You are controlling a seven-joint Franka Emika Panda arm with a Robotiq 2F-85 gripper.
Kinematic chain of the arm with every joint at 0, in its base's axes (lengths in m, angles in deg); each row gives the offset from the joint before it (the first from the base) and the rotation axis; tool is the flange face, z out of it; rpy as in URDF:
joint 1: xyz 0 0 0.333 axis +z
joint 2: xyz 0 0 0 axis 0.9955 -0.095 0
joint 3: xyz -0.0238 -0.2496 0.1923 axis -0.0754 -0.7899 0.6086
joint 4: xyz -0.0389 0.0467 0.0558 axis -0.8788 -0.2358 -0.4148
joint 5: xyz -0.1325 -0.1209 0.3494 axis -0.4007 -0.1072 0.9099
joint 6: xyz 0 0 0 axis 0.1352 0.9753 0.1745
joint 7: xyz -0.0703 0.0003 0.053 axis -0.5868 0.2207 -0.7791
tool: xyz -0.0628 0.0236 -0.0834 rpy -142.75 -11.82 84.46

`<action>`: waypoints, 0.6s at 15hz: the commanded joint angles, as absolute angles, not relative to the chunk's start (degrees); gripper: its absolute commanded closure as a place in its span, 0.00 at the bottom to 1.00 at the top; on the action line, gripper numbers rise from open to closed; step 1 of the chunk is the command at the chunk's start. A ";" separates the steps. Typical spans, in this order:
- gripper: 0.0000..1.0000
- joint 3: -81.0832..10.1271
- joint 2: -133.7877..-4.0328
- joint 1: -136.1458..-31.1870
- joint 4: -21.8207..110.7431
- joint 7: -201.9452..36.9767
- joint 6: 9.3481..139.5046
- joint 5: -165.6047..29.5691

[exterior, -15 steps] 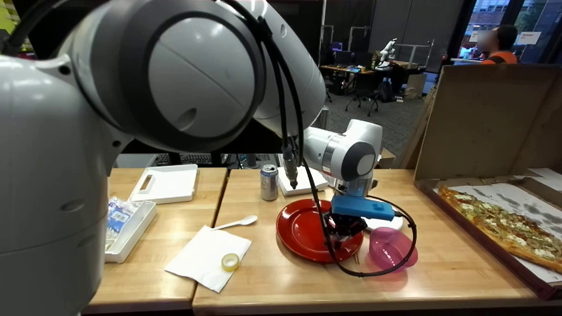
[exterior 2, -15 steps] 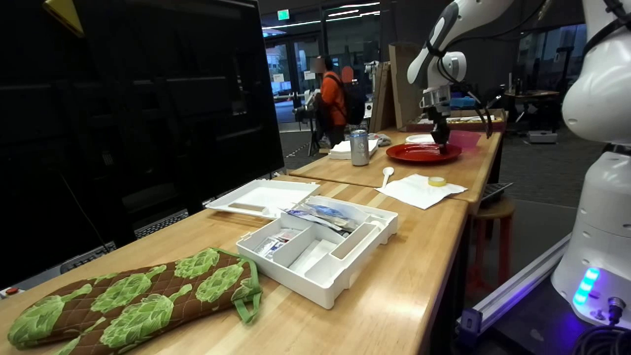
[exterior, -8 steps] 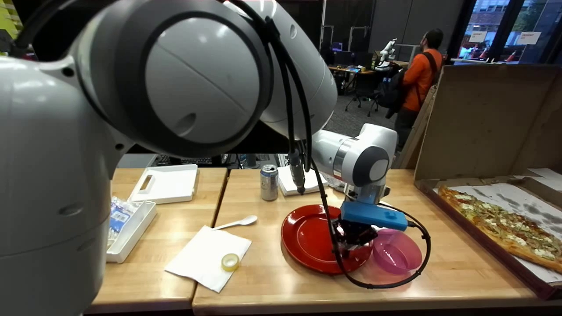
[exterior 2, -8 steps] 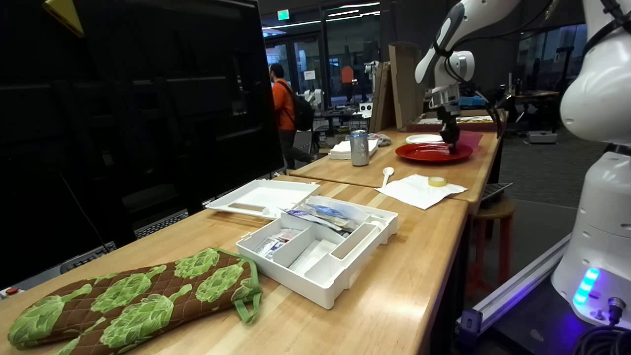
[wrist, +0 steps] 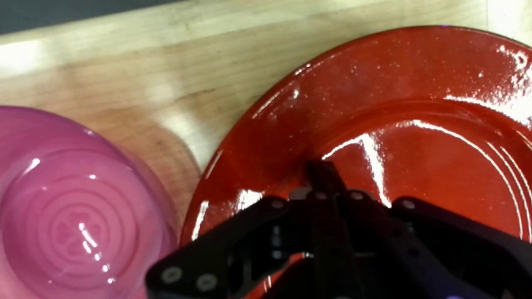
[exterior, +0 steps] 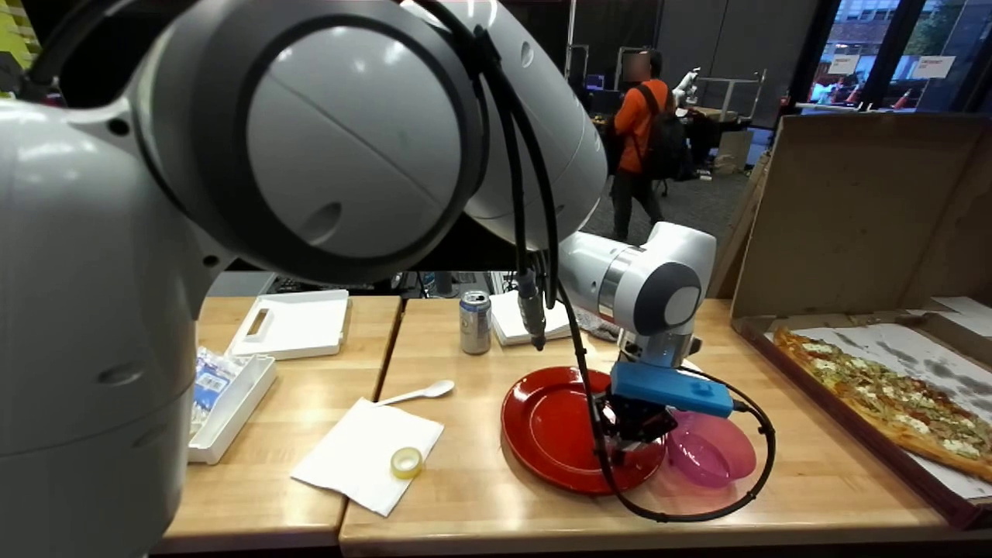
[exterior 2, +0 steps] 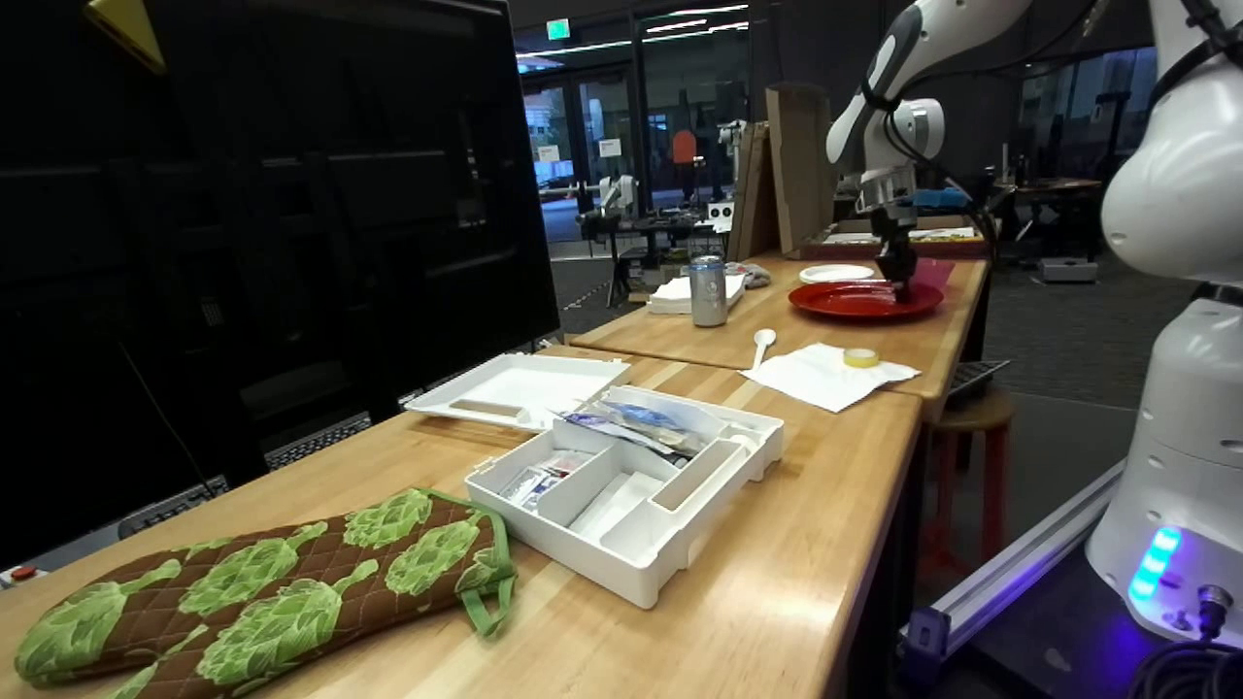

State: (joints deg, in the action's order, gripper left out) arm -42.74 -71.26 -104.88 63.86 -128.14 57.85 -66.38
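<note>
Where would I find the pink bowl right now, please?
In the wrist view, the pink bowl sits at the lower left, beside the red plate; in an exterior view, it stands between that plate and the open pizza box.

The arm [exterior: 349,132] extends from its base [exterior 2: 1165,456], the forearm [exterior 2: 942,34] sloping down to a bent wrist [exterior: 668,298]. The end effector [exterior 2: 901,294] hangs nearly vertical in an exterior view; in the wrist view its fingers [wrist: 326,176] lie together, meeting at the tips.
</note>
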 commanded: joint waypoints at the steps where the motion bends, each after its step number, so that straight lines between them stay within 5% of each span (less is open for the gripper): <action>1: 1.00 -42.60 -70.34 -104.92 65.01 -128.87 58.06 -67.04; 9: 1.00 -41.84 -62.18 -103.32 72.30 -132.52 65.03 -69.03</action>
